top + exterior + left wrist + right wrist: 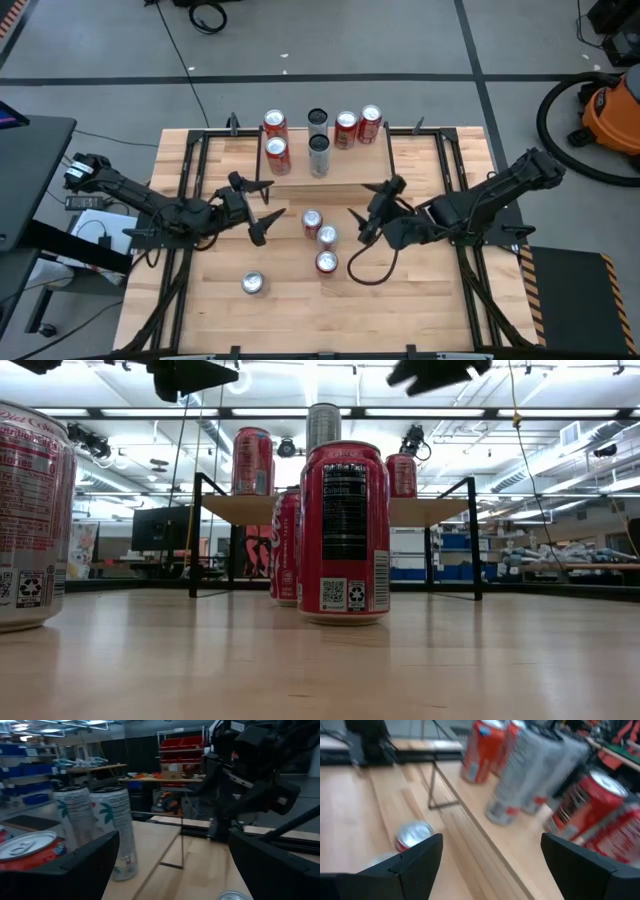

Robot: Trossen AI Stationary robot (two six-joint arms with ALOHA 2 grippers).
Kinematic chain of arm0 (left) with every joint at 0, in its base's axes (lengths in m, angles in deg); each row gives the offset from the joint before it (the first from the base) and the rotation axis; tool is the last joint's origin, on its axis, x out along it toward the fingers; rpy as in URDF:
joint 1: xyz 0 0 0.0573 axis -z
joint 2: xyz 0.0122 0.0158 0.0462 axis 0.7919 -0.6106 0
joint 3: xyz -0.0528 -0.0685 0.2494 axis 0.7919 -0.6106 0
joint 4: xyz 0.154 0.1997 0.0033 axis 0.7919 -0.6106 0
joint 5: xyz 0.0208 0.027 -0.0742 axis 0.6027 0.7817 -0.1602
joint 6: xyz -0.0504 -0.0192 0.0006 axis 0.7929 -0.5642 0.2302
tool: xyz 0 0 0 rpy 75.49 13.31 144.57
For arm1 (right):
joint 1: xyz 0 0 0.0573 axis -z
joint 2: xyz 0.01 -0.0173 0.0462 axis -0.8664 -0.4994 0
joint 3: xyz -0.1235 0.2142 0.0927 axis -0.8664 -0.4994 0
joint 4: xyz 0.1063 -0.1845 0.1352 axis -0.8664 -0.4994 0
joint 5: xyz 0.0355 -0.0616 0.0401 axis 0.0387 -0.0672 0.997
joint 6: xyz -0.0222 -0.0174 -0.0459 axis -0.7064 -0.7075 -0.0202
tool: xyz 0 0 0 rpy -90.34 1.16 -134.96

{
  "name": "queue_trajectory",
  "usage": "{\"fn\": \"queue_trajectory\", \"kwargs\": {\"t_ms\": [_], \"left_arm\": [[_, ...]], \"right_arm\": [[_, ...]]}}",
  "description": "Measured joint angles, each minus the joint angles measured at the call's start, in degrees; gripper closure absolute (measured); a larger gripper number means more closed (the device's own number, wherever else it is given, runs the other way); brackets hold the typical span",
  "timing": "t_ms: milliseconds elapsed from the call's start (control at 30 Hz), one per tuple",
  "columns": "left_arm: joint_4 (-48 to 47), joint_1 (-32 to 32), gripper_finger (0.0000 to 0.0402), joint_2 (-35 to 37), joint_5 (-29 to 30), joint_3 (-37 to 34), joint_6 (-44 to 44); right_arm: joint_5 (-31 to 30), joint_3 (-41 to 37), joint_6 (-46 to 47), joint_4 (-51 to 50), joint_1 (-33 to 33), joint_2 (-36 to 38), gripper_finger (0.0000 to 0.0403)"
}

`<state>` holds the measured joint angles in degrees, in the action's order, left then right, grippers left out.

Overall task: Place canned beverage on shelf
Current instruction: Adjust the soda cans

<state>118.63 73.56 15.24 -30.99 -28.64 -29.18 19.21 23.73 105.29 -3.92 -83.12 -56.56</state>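
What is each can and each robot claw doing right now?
Shelf: holds six upright cans.
Red cans on the shelf: four, upright.
Silver cans on the shelf: two, upright, mid-shelf.
Two red cans and one silver can: upright on the table, between the grippers.
Lone can: upright, near the table's front.
Left gripper: open, empty.
Right gripper: open, empty.

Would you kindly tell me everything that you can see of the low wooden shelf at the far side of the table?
The low rack with a light wooden rectangular plank top stands on thin black metal legs at the table's far edge, level and square to it. Six upright cans stand on the plank: two red ones at its left, two slim silver ones in the middle, two red ones at its right. In the low view the space under the plank is open. Neither end effector touches it.
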Motion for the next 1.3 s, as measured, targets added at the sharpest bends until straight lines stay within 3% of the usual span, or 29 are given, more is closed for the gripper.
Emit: {"fn": "queue_trajectory", "kwargs": {"t_ms": [200,467,633,733,833,1000,1067,1300], "left_arm": [[0.17,-1.05,0.0017,0.29,1.11,0.02,-0.94],[-7.96,-1.43,0.0017,2.80,0.99,0.57,0.98],[-21.11,-2.03,0.0017,8.83,1.35,3.48,2.79],[-27.20,-2.97,0.0017,12.20,4.94,5.10,1.16],[-29.18,-5.42,0.0017,15.48,8.31,5.67,-0.32],[-30.72,-12.55,0.0017,18.52,8.52,5.68,0.40],[-32.05,-15.86,0.0017,18.99,7.22,5.68,1.75],[-37.81,-28.93,0.0017,18.93,-5.80,5.68,9.55]], "right_arm": [[0.10,-0.02,5.37,-8.85,1.06,1.11,0.0055],[7.26,-2.01,-2.29,-9.26,7.66,4.57,0.0055],[6.92,-7.17,-11.02,-2.24,14.66,9.45,0.0055],[6.41,-10.12,-16.18,3.61,18.65,12.56,0.0055],[6.63,-12.34,-19.86,8.74,21.81,15.22,0.0055],[10.85,-15.10,-25.22,15.83,24.45,17.40,0.0055],[11.86,-15.46,-27.30,17.79,24.78,17.45,0.0055],[12.29,-13.73,-33.67,18.25,26.26,17.92,0.0055]]}}
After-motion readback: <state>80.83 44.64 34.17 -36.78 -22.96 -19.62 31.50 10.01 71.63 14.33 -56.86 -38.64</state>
